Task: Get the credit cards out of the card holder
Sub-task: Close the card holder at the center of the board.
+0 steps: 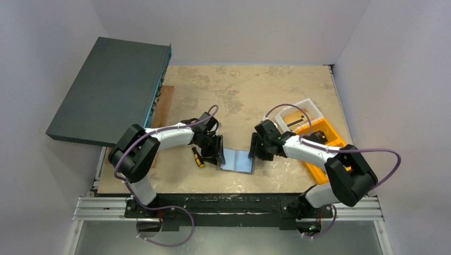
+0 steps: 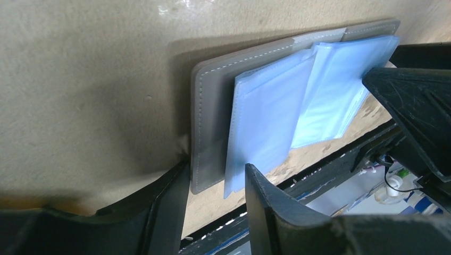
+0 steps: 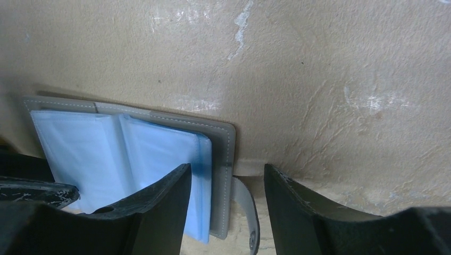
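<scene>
Two claws on one card holder (image 1: pixel 237 161). It lies opened flat on the desk (image 1: pixel 239 95), close to the near edge, between my arms, with the pale blue sleeves (image 2: pixel 271 117) facing up. The sleeves are cloudy, so I can't tell which ones hold a card.

Left claw (image 2: pixel 215 170): jaws apart, straddling the left edge of the grey cover and the outer sleeve. Not clamped on anything I can see.

Right claw (image 3: pixel 227 170): jaws wide apart, nothing held. One finger is over the right-hand sleeves and the closing tab (image 3: pixel 247 202) lies in the gap.

My read of the step: pin one side, pick from the other.
- Left: press the cover flat onto the desk. Don't pinch sleeve and cover together, since that would likely shut the sleeve mouth.
- Right: find a card edge at a sleeve mouth, take a thin pinch, and pull low along the sleeve's opening.
- Skip the tab. Grabbing it would probably lift the whole holder.

Risk: the holder looks light and slick, so a sideways tug could slide it off the near edge. Pull inward, away from that edge.
</scene>
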Motion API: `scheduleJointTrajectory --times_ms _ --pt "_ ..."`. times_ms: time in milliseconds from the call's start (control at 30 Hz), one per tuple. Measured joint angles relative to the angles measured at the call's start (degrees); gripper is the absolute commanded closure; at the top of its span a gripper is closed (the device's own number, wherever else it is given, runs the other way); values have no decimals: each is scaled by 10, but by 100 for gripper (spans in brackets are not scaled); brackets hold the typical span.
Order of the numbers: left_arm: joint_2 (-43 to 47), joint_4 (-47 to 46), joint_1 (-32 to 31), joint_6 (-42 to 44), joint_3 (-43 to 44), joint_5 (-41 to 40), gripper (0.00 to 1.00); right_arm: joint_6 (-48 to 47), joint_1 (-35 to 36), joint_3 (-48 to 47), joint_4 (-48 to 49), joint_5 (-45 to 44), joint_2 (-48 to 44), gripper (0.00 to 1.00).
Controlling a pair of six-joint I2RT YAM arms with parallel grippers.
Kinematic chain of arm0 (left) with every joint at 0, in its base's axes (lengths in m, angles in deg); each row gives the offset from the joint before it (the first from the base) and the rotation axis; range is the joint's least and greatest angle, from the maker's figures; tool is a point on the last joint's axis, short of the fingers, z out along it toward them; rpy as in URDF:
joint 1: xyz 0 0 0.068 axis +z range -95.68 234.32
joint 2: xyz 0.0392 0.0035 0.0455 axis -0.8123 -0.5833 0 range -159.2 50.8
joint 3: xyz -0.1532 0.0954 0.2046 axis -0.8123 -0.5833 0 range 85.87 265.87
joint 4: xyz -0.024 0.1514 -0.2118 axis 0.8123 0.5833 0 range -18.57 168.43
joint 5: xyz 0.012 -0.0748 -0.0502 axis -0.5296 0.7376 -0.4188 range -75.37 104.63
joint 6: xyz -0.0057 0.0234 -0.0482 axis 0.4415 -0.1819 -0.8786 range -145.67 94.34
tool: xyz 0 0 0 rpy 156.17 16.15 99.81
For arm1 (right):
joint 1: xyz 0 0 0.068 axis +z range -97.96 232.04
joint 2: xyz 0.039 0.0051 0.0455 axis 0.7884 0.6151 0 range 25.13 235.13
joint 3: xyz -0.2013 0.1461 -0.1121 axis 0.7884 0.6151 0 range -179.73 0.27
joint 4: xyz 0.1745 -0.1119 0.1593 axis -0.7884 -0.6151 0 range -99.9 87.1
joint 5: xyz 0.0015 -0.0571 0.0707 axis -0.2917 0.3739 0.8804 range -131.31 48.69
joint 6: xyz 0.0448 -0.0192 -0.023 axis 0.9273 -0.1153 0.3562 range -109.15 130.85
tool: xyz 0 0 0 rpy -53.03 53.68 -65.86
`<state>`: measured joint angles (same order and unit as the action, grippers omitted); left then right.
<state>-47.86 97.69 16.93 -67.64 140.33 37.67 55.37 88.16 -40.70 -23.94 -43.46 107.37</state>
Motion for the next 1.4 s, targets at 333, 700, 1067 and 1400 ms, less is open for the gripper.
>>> scheduleJointTrajectory --times_ms 333,700,1067,1400 --pt "14 6 -5 -12 2 13 79 1 2 2 28 12 8 51" --pt "58 16 -5 -20 21 33 79 5 10 -12 61 28 34 52" --pt "62 25 -25 -19 57 49 64 24 14 -26 118 86 71 52" --pt "36 25 -39 -19 85 53 58 54 14 -11 134 112 63 49"
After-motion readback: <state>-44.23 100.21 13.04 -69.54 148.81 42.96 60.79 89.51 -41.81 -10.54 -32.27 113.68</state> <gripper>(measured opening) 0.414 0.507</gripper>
